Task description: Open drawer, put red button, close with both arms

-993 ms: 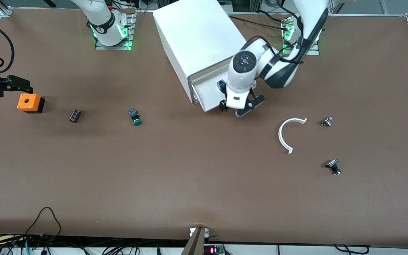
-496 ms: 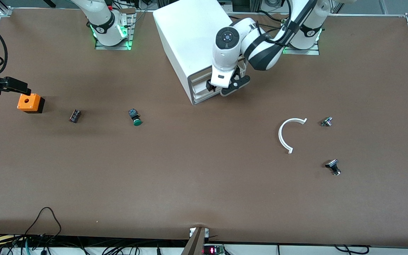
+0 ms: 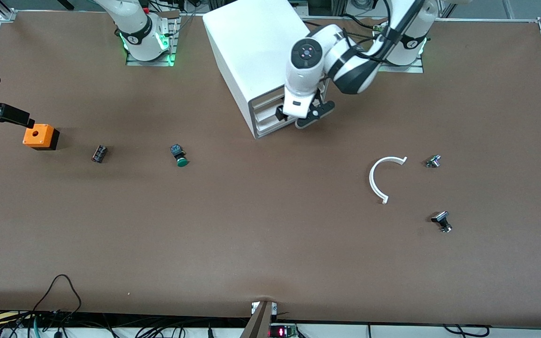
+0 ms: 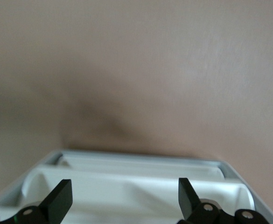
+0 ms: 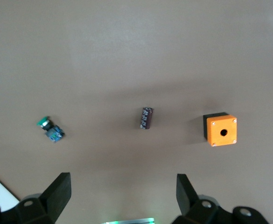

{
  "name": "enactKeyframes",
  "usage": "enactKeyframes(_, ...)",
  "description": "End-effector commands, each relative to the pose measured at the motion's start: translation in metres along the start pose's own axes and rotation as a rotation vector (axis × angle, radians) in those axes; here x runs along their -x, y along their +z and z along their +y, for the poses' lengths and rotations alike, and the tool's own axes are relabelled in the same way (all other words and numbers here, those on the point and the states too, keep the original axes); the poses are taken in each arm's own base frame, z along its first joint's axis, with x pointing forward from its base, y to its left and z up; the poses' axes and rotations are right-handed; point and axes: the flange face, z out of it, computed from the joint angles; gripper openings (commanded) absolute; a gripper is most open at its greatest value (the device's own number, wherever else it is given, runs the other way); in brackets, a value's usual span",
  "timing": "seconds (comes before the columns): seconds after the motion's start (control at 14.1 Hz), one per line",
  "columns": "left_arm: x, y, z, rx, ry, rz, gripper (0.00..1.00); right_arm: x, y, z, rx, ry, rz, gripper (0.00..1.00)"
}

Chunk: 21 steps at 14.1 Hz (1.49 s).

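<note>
Left tool: I am seeing the left tool (image 3: pixel 301 118) hanging with its fingers spread wide and nothing between them, right at the front of the white cabinet (image 3: pixel 256 51).
Left wrist view: I am looking down past both fingertips (image 4: pixel 58 198) onto white drawer fronts (image 4: pixel 136 179) and bare table (image 4: pixel 173 70).
Drawer: I am reading the drawer (image 3: pixel 266 114), the middle one of three, as sitting flush with the others in the cabinet front.
Red button: I am not finding the red button in any view, so I cannot tell where it is.
Right tool: I am seeing the right tool (image 5: pixel 122 196) waiting with its fingers wide apart and holding nothing, up over the right arm's end of the table.
Under the right tool: I am seeing an orange box (image 5: pixel 221 129), a small dark cylinder (image 5: pixel 146 117) and a green button (image 5: pixel 50 129) lying in a row, well apart.
Left arm's end: I am seeing a white curved piece (image 3: pixel 383 178) and two small metal parts (image 3: pixel 433 161) lying near it.
</note>
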Motion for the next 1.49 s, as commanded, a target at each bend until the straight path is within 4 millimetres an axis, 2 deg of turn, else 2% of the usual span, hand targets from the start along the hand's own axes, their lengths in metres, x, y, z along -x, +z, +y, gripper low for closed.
enactKeyframes(0.0, -0.079, -0.045, -0.03, 0.018, 0.046, 0.003, 1.0, 0.004, -0.016, 0.025, -0.047, 0.077, 0.026, 1.0)
enactKeyframes(0.07, -0.108, -0.064, -0.04, 0.024, 0.071, 0.014, 1.0, 0.005, -0.023, 0.027, -0.046, 0.072, 0.038, 1.0)
enactKeyframes(0.21, -0.151, -0.103, -0.063, 0.027, 0.159, 0.037, 1.0, 0.005, -0.031, 0.023, -0.046, 0.069, 0.055, 1.0)
enactKeyframes(0.35, -0.184, -0.138, -0.093, 0.036, 0.204, 0.067, 1.0, 0.005, -0.031, 0.02, -0.046, 0.077, 0.055, 1.0)
enactKeyframes(0.57, -0.229, -0.191, -0.151, 0.049, 0.279, 0.121, 1.0, 0.004, -0.03, 0.02, -0.047, 0.076, 0.053, 1.0)
enactKeyframes(0.71, -0.242, -0.216, -0.182, 0.023, 0.344, 0.101, 1.0, 0.004, -0.03, 0.019, -0.047, 0.075, 0.053, 1.0)
enactKeyframes(0.92, -0.259, -0.254, -0.219, 0.022, 0.334, 0.108, 1.0, 0.004, -0.03, 0.018, -0.047, 0.072, 0.053, 1.0)
enactKeyframes(1.06, -0.269, -0.268, -0.238, 0.013, 0.397, 0.094, 1.0, 0.004, -0.03, 0.018, -0.047, 0.072, 0.053, 1.0)
enactKeyframes(1.21, -0.273, -0.271, -0.249, 0.007, 0.437, 0.087, 1.0, 0.004, -0.03, 0.018, -0.047, 0.07, 0.053, 1.0)
enactKeyframes(1.42, -0.274, -0.271, -0.249, 0.006, 0.442, 0.088, 1.0, 0.004, -0.03, 0.017, -0.047, 0.069, 0.052, 1.0)
